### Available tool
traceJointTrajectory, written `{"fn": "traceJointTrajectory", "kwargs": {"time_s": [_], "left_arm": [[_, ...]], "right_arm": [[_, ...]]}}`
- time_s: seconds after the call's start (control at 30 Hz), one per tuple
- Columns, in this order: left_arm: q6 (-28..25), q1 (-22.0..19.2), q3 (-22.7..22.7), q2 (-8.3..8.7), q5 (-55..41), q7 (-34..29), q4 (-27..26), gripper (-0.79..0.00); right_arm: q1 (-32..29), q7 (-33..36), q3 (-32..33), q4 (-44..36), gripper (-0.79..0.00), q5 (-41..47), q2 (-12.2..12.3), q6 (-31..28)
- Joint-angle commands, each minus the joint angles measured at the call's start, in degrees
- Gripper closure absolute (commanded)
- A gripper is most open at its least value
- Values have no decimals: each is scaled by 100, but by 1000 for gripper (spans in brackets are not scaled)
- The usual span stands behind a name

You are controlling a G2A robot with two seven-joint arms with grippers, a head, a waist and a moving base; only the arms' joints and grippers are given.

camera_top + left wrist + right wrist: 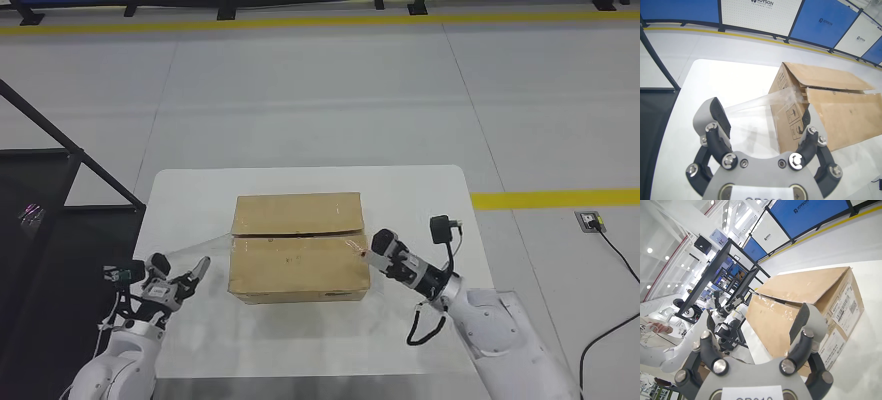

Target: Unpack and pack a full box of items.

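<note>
A brown cardboard box [297,247] stands in the middle of the white table [420,200], its two top flaps meeting along a slightly raised seam. In the left wrist view a strip of clear tape [761,102] stretches from the seam at the box's [838,113] end to one pad of my left gripper [762,108]. That gripper [182,268] is open and hangs left of the box. My right gripper [378,245] is open by the seam at the box's right end. In its own view one finger overlaps the box [776,321] and the other is clear of it.
A black metal frame [60,150] and dark cloth stand off the table's left side. Bare table [715,75] lies left of the box and along its near edge. The box's labelled end [844,311] faces the table's right side.
</note>
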Motion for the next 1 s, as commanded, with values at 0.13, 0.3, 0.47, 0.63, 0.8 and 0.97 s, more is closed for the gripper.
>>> {"fn": "traceJointTrajectory", "kwargs": {"time_s": [0.13,0.3,0.47,0.63,0.8,0.97], "left_arm": [[-554,-226,-156,35,-647,-461,291,-785],[-648,-326,-315,52,-1232,-746,493,-785],[-513,-326,-306,45,-1325,-751,484,-785],[-513,-326,-306,45,-1325,-751,484,-785],[-529,-299,-283,44,-1301,-716,445,-785],[-293,-339,-228,40,-1194,-698,514,-785]], "right_arm": [[444,287,-176,801,-785,648,-52,-210],[834,1027,-371,1412,-785,1523,-93,-418],[1111,1397,-529,1824,-785,1950,-136,-480],[1372,1676,-589,2193,-785,2259,-161,-512],[1479,1582,-657,2311,-785,2100,-181,-475],[1525,1745,-726,2328,-785,2208,-195,-479]]}}
